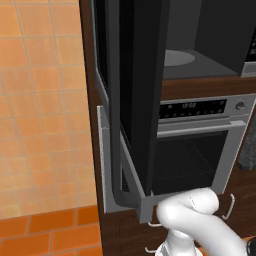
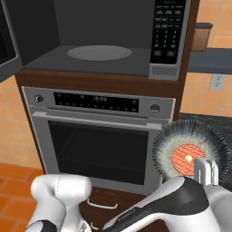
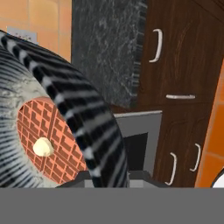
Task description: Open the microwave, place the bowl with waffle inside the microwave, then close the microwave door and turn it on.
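Observation:
The microwave (image 2: 104, 27) stands open, its grey cavity bare around the round pale turntable (image 2: 99, 52). The microwave door (image 1: 135, 90) is swung far out to the left, edge-on in the left base view. To the lower right of the oven, the bowl (image 2: 168, 149) hangs in the air, tipped so its ribbed inside faces the right base camera, holding an orange waffle (image 2: 186, 157) with a pale dab on it. My gripper (image 2: 205, 174) is shut on the bowl's near rim. Close up in the hand view, the bowl (image 3: 87, 118) and waffle (image 3: 52, 144) take up the left side.
A silver oven (image 2: 97, 136) with a display and knobs sits directly under the microwave. The microwave keypad (image 2: 166, 31) is to the right of the cavity. Dark wood drawers with silver handles (image 3: 183, 87) and a dark stone counter (image 2: 213, 122) lie to the right.

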Tool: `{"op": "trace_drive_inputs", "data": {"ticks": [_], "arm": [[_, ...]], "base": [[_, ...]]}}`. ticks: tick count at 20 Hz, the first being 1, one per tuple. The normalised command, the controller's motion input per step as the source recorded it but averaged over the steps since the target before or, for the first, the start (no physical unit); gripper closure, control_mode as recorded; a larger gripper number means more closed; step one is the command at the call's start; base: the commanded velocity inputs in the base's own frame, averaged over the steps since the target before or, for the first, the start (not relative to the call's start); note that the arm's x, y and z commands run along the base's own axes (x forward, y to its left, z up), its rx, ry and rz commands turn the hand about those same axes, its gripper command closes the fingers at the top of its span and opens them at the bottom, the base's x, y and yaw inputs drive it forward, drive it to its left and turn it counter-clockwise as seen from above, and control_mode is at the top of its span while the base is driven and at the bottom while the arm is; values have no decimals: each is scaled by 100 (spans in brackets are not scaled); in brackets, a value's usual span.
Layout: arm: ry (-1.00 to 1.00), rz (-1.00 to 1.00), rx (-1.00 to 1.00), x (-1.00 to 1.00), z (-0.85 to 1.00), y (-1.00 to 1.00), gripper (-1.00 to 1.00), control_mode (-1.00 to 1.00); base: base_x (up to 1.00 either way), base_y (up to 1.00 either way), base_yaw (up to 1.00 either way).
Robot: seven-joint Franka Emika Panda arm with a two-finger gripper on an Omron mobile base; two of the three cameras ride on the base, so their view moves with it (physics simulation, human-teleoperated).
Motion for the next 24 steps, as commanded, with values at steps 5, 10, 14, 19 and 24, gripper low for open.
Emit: {"op": "trace_drive_inputs", "data": {"ticks": [5,10,14,19,24], "arm": [[0,0,-14,-38,60,99,100,-100],[-1,0,-10,-18,69,100,100,-100],[0,0,-6,-11,74,100,100,-100],[-2,3,-4,-12,75,98,100,-100],[-2,10,0,-2,62,89,100,-100]], "base": [[0,0,0],[0,0,0],[0,0,0],[0,0,0],[0,0,0]]}}
